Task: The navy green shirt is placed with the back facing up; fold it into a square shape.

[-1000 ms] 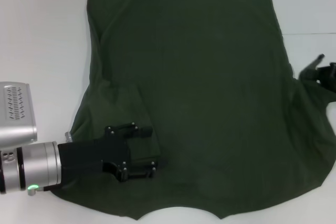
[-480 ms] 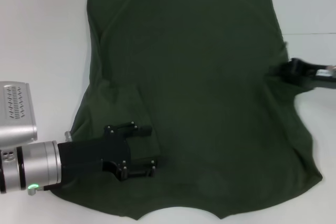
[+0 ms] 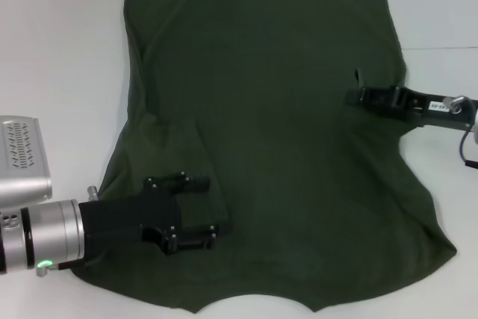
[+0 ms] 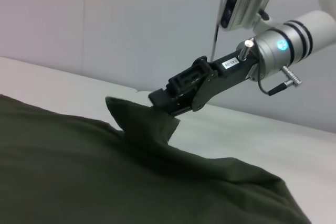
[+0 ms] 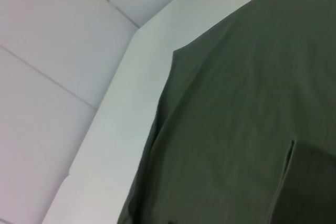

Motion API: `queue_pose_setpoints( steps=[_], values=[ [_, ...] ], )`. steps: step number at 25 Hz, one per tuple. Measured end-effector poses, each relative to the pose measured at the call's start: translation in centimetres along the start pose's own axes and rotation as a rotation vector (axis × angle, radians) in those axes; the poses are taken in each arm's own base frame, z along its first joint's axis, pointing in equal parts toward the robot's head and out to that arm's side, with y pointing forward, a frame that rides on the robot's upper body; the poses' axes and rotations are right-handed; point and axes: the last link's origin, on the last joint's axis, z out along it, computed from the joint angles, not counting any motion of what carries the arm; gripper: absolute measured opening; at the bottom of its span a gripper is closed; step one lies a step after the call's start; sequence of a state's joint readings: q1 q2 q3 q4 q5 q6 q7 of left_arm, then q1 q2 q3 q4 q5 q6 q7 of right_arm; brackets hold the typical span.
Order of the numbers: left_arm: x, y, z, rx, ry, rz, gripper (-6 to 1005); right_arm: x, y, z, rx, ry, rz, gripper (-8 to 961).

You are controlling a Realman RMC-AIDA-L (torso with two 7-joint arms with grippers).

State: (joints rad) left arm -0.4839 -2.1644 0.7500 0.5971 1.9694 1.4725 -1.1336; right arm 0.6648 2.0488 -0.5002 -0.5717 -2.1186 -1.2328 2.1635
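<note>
- Head view: the navy green shirt [image 3: 261, 132] lies spread, plain side up, on the white bench [image 3: 60, 50], hem at the far edge and neckline notch at the near edge. Your right hand [image 3: 358, 97] reaches in over the shirt's right side edge. Your left hand [image 3: 196, 211] sits over the near left part, where the sleeve is already laid inward, its fingers spread apart and holding nothing that I can see.
- Head view: the step looks like folding the right side in. Carry the hand straight across, parallel to the hem, so the new edge runs true and matches the left fold.
- Left wrist view: the right hand [image 4: 160, 99] is starting to open on a peak of shirt [image 4: 105, 171] cloth, lifted clear of the rest. Keep it only just above the fabric. A high lift, I judge, would drag the whole body sideways.
- Left wrist view: lay the cloth flat before letting go, so it doesn't spring back.
- Right wrist view: only shirt [image 5: 236, 129] and bench [image 5: 121, 103] show, with a fold edge on the shirt; check it stays put.
</note>
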Motion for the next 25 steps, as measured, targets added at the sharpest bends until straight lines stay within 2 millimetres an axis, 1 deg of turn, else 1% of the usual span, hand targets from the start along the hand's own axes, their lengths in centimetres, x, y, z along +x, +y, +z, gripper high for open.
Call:
queue_pose_setpoints(
  steps=[1, 11, 15, 18, 22, 25],
  values=[
    [0.0, -0.1, 0.0, 0.003, -0.002, 0.000, 816, -0.1, -0.2, -0.2, 0.008, -0.006, 0.005, 304],
    [0.0, -0.1, 0.1, 0.003, -0.004, 0.001, 816, -0.7, -1.0, -0.7, 0.054, -0.028, 0.007, 781],
    [0.0, -0.1, 0.1, 0.005, -0.003, 0.000, 816, -0.9, -1.9, -1.4, 0.093, -0.018, 0.016, 838],
    [0.0, -0.1, 0.1, 0.005, -0.001, -0.003, 815, -0.3, -3.0, -2.1, 0.145, 0.039, 0.042, 881],
    [-0.1, 0.0, 0.1, 0.006, -0.001, -0.004, 815, 0.5, -3.8, -2.7, 0.187, 0.081, 0.060, 938],
    [-0.1, 0.0, 0.1, 0.006, -0.003, -0.004, 815, 0.9, -4.1, -3.0, 0.196, 0.087, 0.066, 937]
  ],
)
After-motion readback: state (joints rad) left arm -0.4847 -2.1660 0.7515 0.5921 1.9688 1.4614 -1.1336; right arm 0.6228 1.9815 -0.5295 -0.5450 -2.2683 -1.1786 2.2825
